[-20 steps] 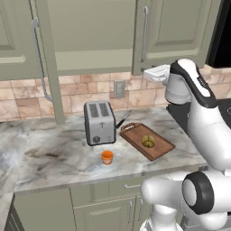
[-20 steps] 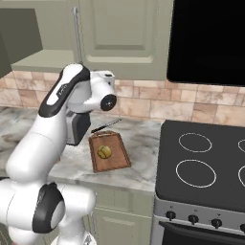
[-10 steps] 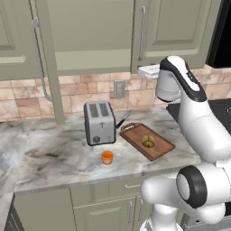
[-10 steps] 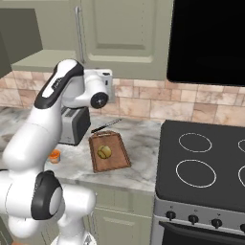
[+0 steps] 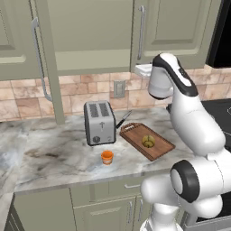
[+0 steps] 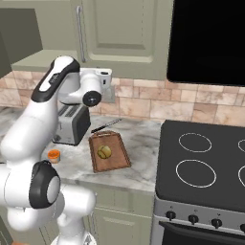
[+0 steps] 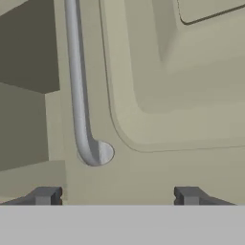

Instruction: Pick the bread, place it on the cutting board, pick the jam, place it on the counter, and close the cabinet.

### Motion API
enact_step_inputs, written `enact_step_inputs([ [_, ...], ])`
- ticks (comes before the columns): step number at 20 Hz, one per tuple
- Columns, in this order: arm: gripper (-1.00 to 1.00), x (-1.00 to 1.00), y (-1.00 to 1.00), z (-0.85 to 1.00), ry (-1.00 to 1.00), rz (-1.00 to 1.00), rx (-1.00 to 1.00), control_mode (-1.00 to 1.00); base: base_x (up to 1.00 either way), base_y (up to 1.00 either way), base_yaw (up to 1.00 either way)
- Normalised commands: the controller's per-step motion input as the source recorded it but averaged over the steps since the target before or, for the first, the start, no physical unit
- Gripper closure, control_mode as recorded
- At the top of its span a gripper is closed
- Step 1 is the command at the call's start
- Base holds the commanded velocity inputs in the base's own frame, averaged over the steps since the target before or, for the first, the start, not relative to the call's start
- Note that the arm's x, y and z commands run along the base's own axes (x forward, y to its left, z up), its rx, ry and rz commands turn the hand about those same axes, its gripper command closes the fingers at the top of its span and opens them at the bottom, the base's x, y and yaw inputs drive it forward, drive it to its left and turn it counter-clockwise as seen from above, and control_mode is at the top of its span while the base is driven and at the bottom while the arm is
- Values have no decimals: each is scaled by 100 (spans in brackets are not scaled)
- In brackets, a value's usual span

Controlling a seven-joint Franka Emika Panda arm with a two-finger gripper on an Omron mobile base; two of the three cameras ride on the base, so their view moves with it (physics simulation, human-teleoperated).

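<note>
1. The bread [image 5: 147, 141] is seen on the cutting board [image 5: 159, 149] and the jam [image 5: 107, 157] on the counter [image 5: 54, 155].
2. In the hand view, the hand [image 7: 115, 196] is held wide open and empty, facing the cabinet [image 7: 158, 86] door.
3. The door's handle [image 7: 76, 86] runs vertically, left of centre, its lower end just above the left fingertip.

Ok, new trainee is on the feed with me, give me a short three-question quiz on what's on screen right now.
1. True or false: the bread lies on the cutting board.
2. Where does the jam stand? A) inside the cabinet B) on the counter in front of the toaster C) on the stove
3. In the hand view, what does the gripper face?

Key
1. True.
2. B.
3. A cabinet door panel, with the lower end of its silver handle above and between the open fingertips, nearer the left one.
</note>
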Motion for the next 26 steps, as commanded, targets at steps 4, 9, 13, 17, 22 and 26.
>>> enact_step_inputs([
  [4, -100, 21, 0, 0, 0, -8, 0, -100, 0, 0, 0],
  [9, -100, 20, 0, 0, 0, -8, 0, -100, 0, 0, 0],
  [13, -100, 19, 0, 0, 0, -6, 0, -100, 0, 0, 0],
  [17, -100, 1, 0, 0, 0, -3, 0, -100, 0, 0, 0],
  [22, -100, -18, 0, 0, 0, 0, 0, -100, 0, 0, 0],
  [26, -100, -48, 0, 0, 0, 0, 0, -100, 0, 0, 0],
])
